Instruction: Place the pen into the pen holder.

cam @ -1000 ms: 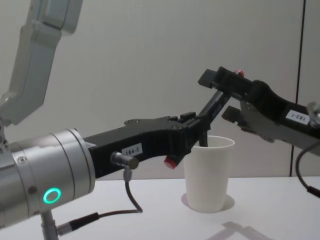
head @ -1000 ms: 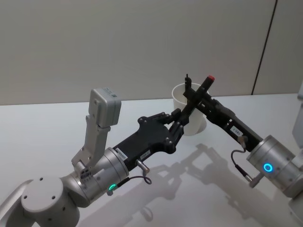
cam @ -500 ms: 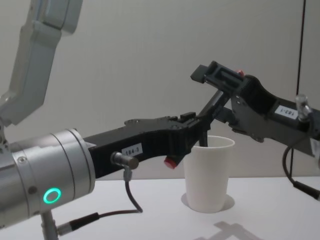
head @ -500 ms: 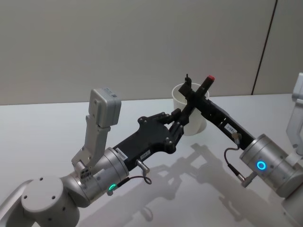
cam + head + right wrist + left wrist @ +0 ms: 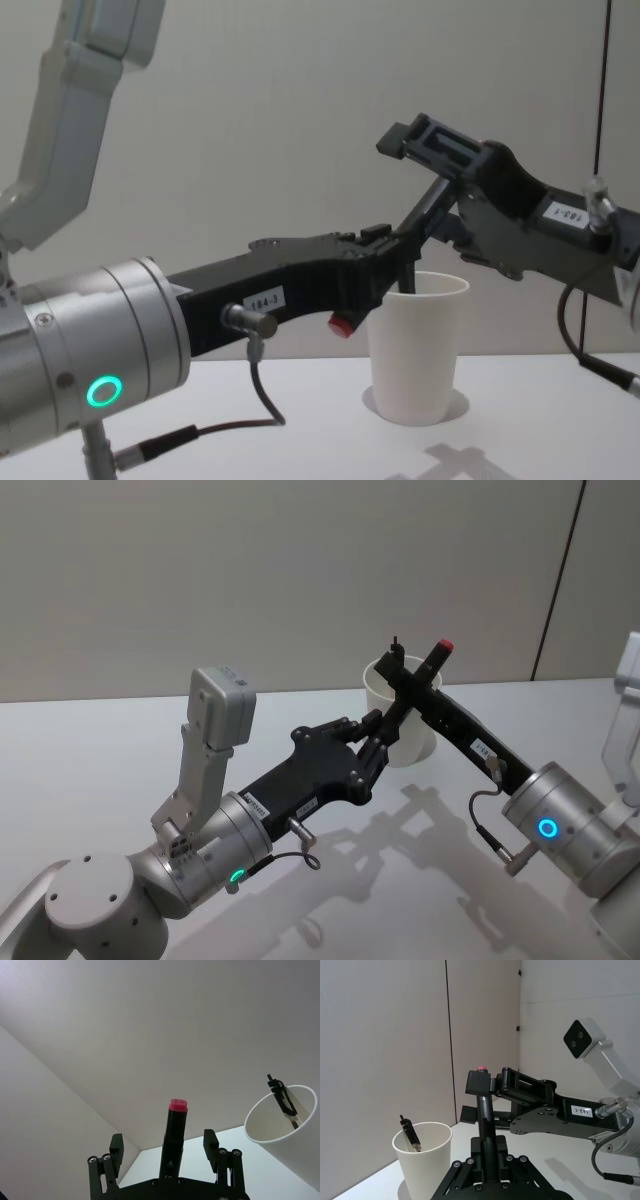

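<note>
**Labels.** Tag on the left gripper (image 5: 378, 738) body reads "184-3" in the chest view. Tag on the right gripper (image 5: 405, 673) body reads "183-1" in the left wrist view. No other legible writing.

**Task items.** Pen (image 5: 431, 661): black barrel, red end cap, tilted, cap end toward 1 o'clock in the head view. It is off the surface (image 5: 100, 750), clamped at its lower part in the left gripper. Pen holder (image 5: 412, 745): plain white paper cup, upright on the surface at approx. 12–1 o'clock from centre. The pen crosses in front of its rim and is not inside.

**Grippers.**
- Left: closed on the pen at the cup's 7 o'clock side.
- Right: enters from 4 o'clock. Its fingers are spread either side of the pen's upper part, w/ a gap on both sides in the right wrist view.

**Other.** Small dark item (image 5: 410, 1132) leans inside the cup against the wall, its tip above the rim; type can't be determined.
</note>
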You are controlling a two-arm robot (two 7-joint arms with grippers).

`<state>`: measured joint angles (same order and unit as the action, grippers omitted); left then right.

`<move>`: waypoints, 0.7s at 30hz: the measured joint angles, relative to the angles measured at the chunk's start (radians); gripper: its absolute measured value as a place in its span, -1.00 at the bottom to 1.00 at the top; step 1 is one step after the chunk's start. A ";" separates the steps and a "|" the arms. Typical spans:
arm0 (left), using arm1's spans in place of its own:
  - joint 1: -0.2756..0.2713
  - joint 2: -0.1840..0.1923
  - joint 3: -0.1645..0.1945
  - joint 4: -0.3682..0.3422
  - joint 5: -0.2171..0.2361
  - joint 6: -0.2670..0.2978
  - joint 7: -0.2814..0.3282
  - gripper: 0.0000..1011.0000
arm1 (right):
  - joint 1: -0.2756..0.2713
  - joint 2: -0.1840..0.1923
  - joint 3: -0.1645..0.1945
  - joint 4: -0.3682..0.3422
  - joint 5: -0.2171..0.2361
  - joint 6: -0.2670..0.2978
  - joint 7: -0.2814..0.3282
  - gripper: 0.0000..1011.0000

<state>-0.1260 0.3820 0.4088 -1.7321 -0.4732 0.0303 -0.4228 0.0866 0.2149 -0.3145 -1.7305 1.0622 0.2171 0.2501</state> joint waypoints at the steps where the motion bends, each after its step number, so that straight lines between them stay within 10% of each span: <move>1: 0.000 0.000 0.000 0.000 0.000 0.000 0.000 -0.66 | 0.000 0.000 0.000 -0.001 0.001 0.000 -0.001 0.98; 21: 0.000 0.000 0.000 0.000 0.000 0.000 0.000 -0.66 | -0.002 0.001 -0.004 -0.009 0.006 -0.002 -0.018 0.98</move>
<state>-0.1260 0.3821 0.4088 -1.7321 -0.4732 0.0303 -0.4228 0.0848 0.2154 -0.3183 -1.7397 1.0677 0.2150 0.2319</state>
